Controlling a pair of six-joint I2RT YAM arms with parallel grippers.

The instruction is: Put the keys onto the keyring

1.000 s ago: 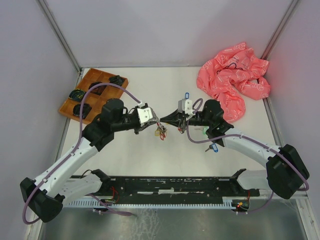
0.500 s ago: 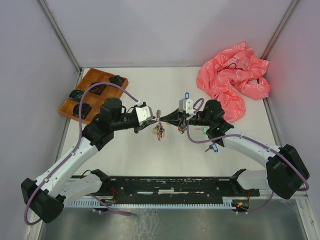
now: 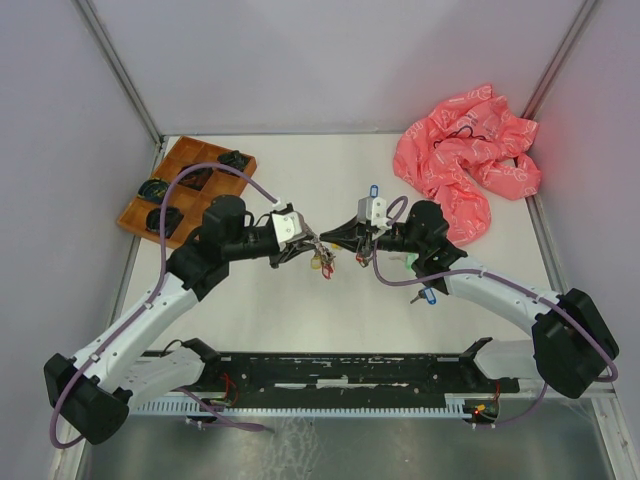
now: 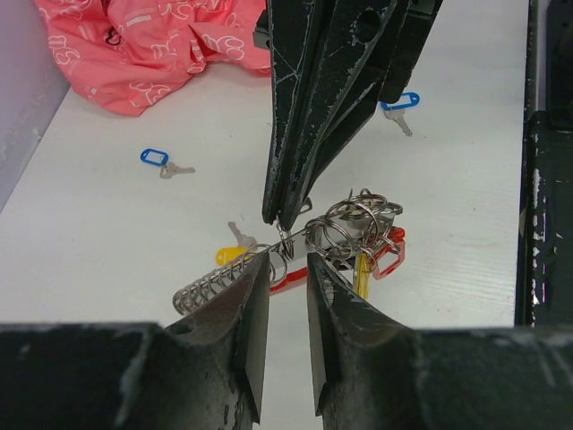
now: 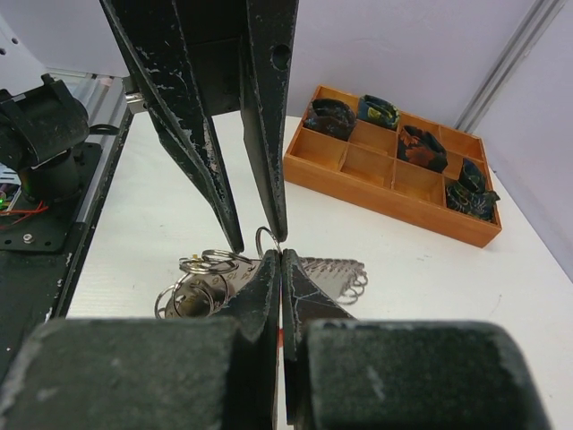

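Note:
The keyring (image 3: pixel 320 262), a cluster of silver rings with a wire coil and a red curved piece, hangs between the two grippers above the table. My right gripper (image 3: pixel 333 238) is shut on one small ring (image 5: pixel 267 238) of it; its closed tips also show in the left wrist view (image 4: pixel 282 219). My left gripper (image 3: pixel 308 243) is open, its fingers (image 4: pixel 255 278) either side of that ring and apart. The cluster (image 4: pixel 358 224) carries a yellow-tagged key (image 4: pixel 363 273). Loose blue-tagged keys lie on the table (image 4: pixel 155 159) (image 4: pixel 399 101).
A wooden tray (image 3: pixel 150 212) with dark coiled items stands at the back left, also in the right wrist view (image 5: pixel 394 202). A crumpled pink cloth (image 3: pixel 465 160) lies at the back right. A blue-tagged key (image 3: pixel 428 296) lies under the right arm.
My left gripper turned its wrist and then turned back, shifting slightly. The hanging cluster swung a little left and back to the right. The right gripper stayed shut in nearly the same place.

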